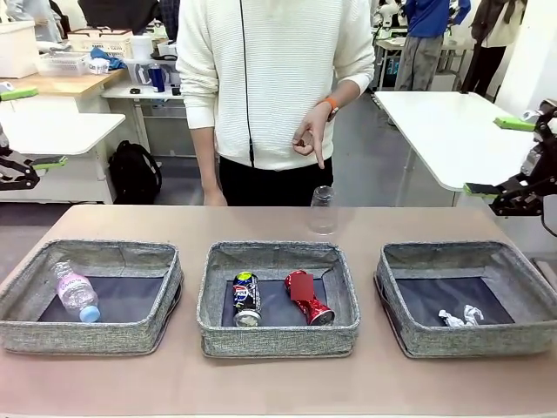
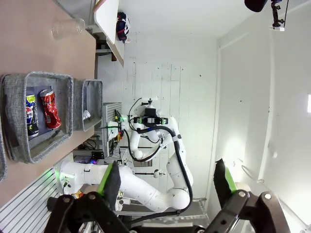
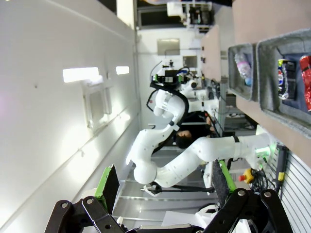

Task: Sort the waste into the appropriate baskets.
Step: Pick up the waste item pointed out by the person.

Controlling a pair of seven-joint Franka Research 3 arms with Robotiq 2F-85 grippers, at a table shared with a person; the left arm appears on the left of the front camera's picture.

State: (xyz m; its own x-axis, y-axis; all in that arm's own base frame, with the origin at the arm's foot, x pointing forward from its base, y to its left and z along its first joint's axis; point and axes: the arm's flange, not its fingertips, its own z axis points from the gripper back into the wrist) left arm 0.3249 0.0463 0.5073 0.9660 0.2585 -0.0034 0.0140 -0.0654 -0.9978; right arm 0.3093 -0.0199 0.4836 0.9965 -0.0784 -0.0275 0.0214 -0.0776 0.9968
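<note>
both grippers, left [image 2: 165,182] and right [image 3: 165,187], hold nothing, jaws spread wide. cup [image 1: 323,209] stands inverted on the table [image 1: 261,383]; cans [image 1: 247,299] lie lengthwise, front to back.

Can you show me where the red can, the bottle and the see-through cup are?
red can [image 1: 308,297], front view, on its crushed body.
bottle [image 1: 75,290], front view, on its pink label.
cup [image 1: 323,210], front view, on its clear side wall.
</note>
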